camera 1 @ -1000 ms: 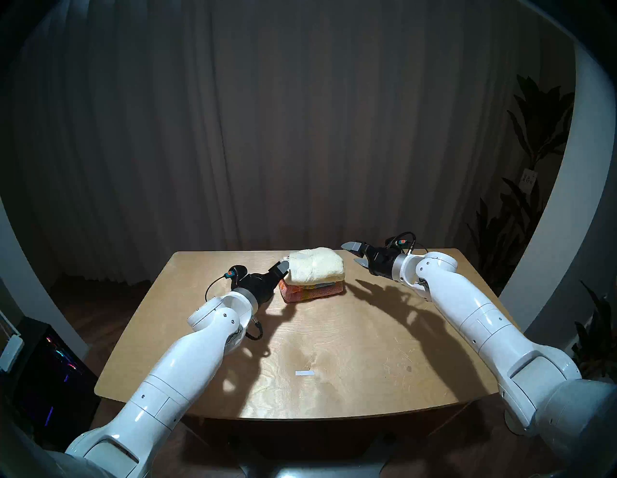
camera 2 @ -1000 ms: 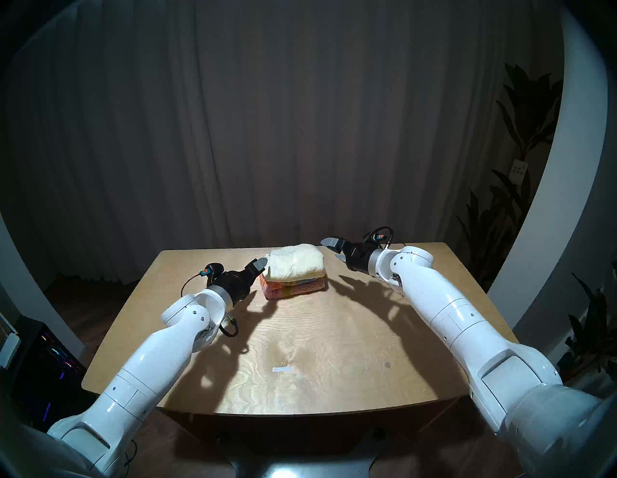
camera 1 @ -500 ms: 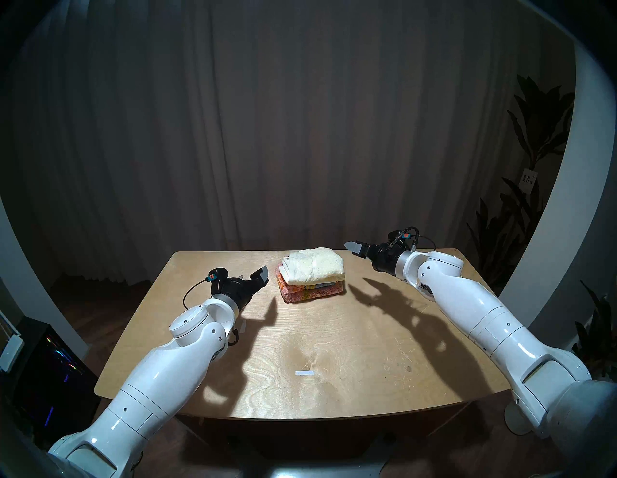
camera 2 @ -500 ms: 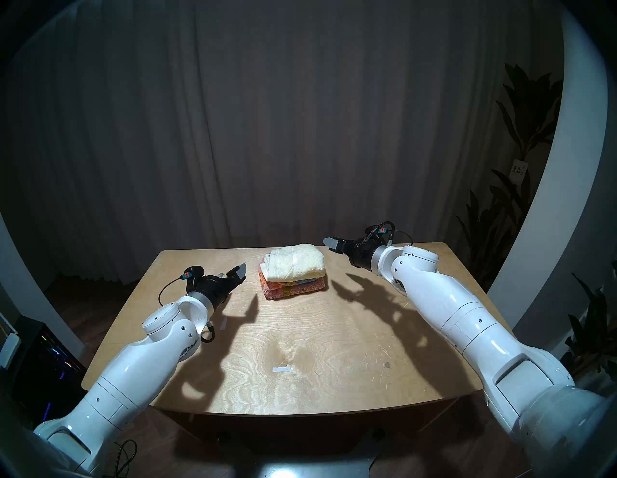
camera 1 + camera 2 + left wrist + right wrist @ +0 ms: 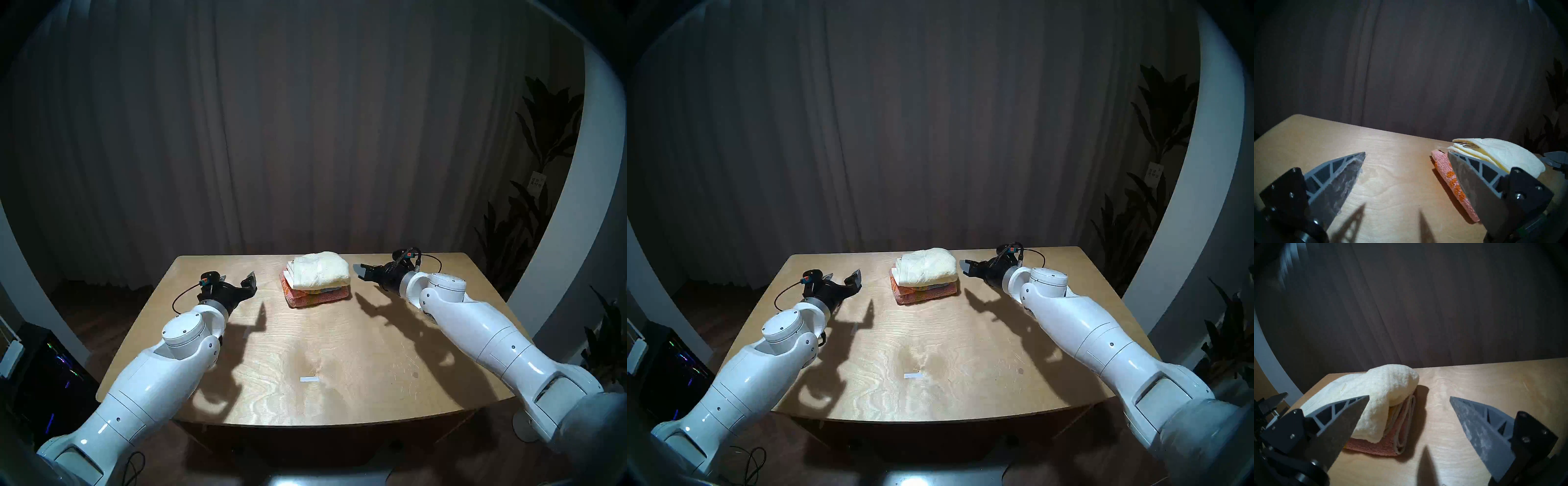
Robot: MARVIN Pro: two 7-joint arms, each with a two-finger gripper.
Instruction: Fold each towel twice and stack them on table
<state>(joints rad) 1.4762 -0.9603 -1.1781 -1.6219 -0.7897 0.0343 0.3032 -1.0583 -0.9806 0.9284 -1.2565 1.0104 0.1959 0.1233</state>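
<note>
Two folded towels are stacked at the far middle of the table [image 5: 339, 342]. The cream towel [image 5: 320, 269] [image 5: 929, 269] lies on top of the pink and orange towel [image 5: 319, 297] [image 5: 925, 294]. My left gripper [image 5: 237, 277] [image 5: 845, 275] hovers open to the left of the stack, touching nothing. My right gripper [image 5: 359, 272] [image 5: 966, 268] is open just right of the stack, holding nothing. In the left wrist view the gripper [image 5: 1406, 152] spans bare table, with the cream towel [image 5: 1500, 156] at the right. In the right wrist view the gripper [image 5: 1409, 397] faces the cream towel [image 5: 1386, 383] and the pink towel [image 5: 1390, 445].
A white tape mark [image 5: 309, 379] sits on the near middle of the table; another [image 5: 247, 334] lies under my left arm's shadow. A dark curtain [image 5: 305, 135] hangs behind. Plants [image 5: 543, 169] stand at the right, a lit computer case [image 5: 51, 373] on the floor left.
My left gripper has drawn back to the left, away from the cream towel's edge. The right gripper has dropped lower beside the stack. Both stayed open; the towels have not moved.
</note>
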